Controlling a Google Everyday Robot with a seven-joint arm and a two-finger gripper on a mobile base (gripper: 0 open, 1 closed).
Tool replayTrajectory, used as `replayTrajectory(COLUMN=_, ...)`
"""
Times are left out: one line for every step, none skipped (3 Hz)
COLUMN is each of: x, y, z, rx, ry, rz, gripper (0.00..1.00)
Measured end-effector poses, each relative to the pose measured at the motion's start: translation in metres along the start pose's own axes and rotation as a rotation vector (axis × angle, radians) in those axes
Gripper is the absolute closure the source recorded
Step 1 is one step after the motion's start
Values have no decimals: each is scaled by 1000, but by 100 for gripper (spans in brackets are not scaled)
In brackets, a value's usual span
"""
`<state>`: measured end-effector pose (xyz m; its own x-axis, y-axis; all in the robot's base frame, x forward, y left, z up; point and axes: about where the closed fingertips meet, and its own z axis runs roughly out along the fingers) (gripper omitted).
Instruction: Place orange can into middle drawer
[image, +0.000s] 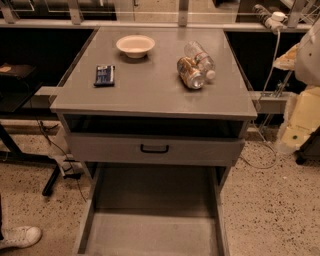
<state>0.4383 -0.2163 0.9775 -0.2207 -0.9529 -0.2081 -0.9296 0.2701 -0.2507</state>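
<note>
The can lies on its side on the tabletop, right of centre, touching a bottle. The drawer (pulled out) fills the bottom. The gripper is at the right edge, and I cannot tell its state.

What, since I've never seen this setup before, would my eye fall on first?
The orange can lies on its side against a clear plastic bottle, at the right of the grey cabinet top. Below, the middle drawer stands pulled far out toward the camera, under a drawer front with a black handle. The gripper is only partly in view; its pale fingers show at the right edge.
</note>
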Motion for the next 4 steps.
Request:
replayTrajectory(x=0, y=0, z=0, rx=1, ry=0, rz=0, gripper=0)
replayTrajectory(x=-14, y=-12, z=10, rx=-20, ry=33, rz=39, gripper=0)
replayTrajectory(x=-38, y=-34, z=29, rx=-40, ry=65, rz=83, gripper=0)
replayTrajectory(x=-38, y=-34, z=30, rx=-40, ry=65, rz=83, gripper=0)
